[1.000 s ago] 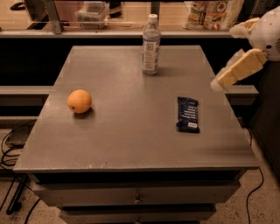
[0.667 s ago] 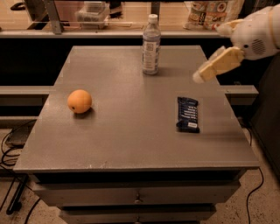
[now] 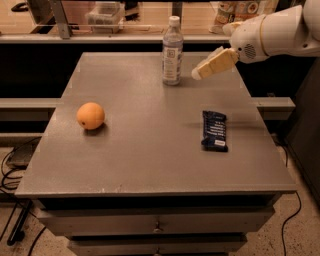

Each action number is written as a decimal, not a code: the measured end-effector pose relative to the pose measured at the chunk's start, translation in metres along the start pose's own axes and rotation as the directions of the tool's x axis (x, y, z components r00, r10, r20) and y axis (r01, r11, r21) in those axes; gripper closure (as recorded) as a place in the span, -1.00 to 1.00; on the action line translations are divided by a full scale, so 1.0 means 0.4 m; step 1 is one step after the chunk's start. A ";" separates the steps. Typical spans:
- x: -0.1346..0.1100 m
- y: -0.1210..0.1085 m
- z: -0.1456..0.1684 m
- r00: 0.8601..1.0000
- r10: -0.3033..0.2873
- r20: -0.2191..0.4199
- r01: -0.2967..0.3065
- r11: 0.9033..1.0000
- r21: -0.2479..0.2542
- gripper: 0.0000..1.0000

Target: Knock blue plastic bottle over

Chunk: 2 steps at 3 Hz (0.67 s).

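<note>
The blue plastic bottle (image 3: 172, 51), clear with a white cap and pale label, stands upright near the far edge of the grey table (image 3: 150, 150). My gripper (image 3: 198, 74) reaches in from the right on a white arm, above the table and just right of the bottle, with a small gap between them. It holds nothing that I can see.
An orange (image 3: 90, 115) sits at the left of the table. A dark blue flat snack-bar wrapper (image 3: 215, 130) lies at the right. A shelf with containers (image 3: 105, 14) runs behind the table. Cables lie on the floor at the left.
My gripper has moved left and toward the bottle, from beyond the table's right edge to just beside the bottle. The bottle, orange and wrapper have not moved.
</note>
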<state>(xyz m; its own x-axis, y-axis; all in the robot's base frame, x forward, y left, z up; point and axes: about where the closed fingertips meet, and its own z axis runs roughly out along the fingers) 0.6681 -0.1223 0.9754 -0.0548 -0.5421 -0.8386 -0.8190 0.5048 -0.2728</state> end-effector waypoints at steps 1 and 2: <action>0.000 0.000 0.000 1.000 0.000 0.000 0.000 1.000 0.000 -1.00; -0.025 -0.006 0.065 1.000 0.006 0.023 -0.006 1.000 -0.004 -1.00</action>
<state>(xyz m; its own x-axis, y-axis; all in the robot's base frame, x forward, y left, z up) 0.6854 -0.1005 0.9720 -0.0466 -0.5238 -0.8506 -0.8211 0.5050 -0.2660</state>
